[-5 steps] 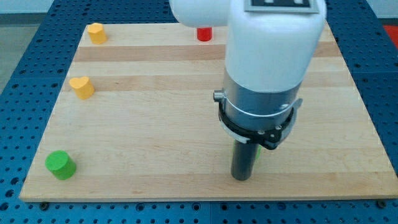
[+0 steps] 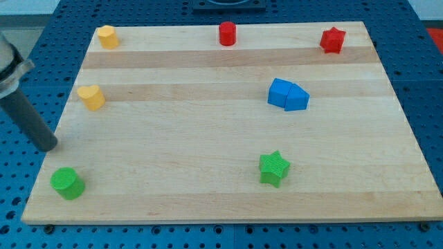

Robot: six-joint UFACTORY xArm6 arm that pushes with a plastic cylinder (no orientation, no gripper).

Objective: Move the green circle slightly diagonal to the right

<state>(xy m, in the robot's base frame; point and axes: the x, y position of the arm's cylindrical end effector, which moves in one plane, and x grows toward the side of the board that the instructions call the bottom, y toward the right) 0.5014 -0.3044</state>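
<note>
The green circle (image 2: 67, 182) is a short green cylinder near the board's bottom left corner. My tip (image 2: 48, 146) is at the view's left, at the board's left edge, a little above and left of the green circle, apart from it. The dark rod slants up to the view's upper left. A green star (image 2: 274, 168) lies at the bottom, right of centre.
A yellow block (image 2: 91, 97) sits above the tip at the left. Another yellow block (image 2: 106, 36) is at the top left corner. A red cylinder (image 2: 227, 33) and a red star (image 2: 332, 39) are along the top. Two blue blocks (image 2: 288, 95) touch at the right of centre.
The arm has moved from over the green star at the lower middle to the board's left edge. The blocks it covered now show. The green circle has not moved.
</note>
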